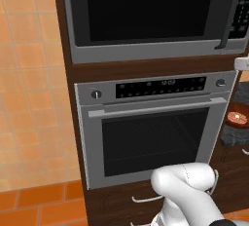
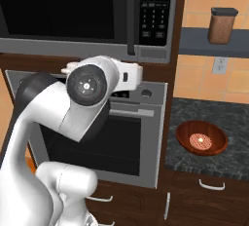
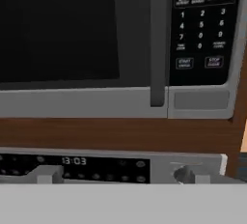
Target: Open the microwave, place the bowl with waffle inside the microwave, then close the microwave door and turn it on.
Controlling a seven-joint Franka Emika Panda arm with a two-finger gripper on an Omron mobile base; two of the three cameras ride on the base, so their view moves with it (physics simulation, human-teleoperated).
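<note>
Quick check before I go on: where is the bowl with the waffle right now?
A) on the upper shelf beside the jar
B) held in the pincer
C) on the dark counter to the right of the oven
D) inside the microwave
C: the bowl with the waffle sits on the dark counter right of the oven, and the microwave door is shut.
</note>
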